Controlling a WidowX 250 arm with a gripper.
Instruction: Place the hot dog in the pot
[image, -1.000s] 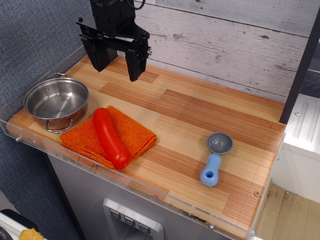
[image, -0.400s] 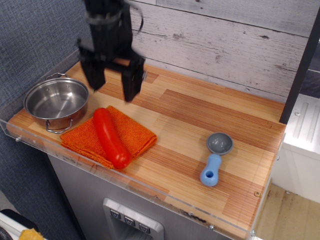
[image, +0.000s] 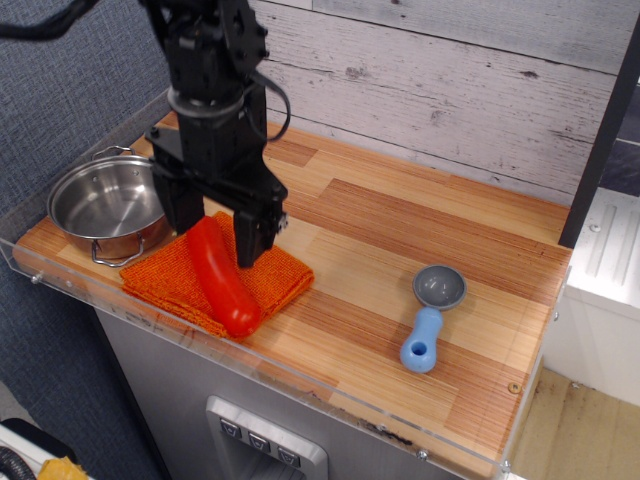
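Two fingers of the gripper (image: 216, 232) stood spread wide, straddling the upper end of the hot dog (image: 221, 276), which lay on the orange cloth (image: 278, 272). The pot (image: 105, 205) sat just left, near the counter's front edge.

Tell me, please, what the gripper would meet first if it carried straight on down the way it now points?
Most likely the hot dog: the open gripper straddles its upper end, jaws either side. Their tips probably reach the orange cloth beneath, though depth is unclear.
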